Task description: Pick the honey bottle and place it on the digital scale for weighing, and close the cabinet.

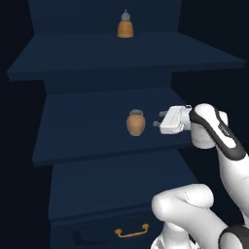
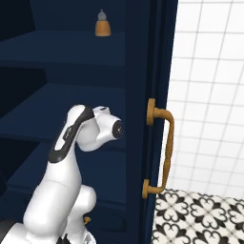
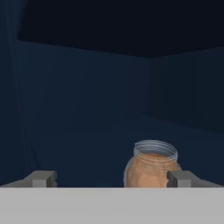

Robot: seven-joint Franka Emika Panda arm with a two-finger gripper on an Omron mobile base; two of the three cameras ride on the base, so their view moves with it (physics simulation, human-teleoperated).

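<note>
Honey bottle (image 1: 136, 122) stands upright on the middle shelf (image 1: 87, 131) of the cabinet (image 1: 97, 189) in the left base view, with the gripper (image 1: 158, 118) just beside it, jaws spread and empty.

From the right base view, the cabinet door (image 2: 159, 71) stands open.

In the hand view, the honey bottle (image 3: 151, 165) sits off-centre, beyond the right fingertip (image 3: 179, 178). It looks rigid, smooth and probably slippery; its rounded belly is the best place to grip, below the narrow neck.
</note>
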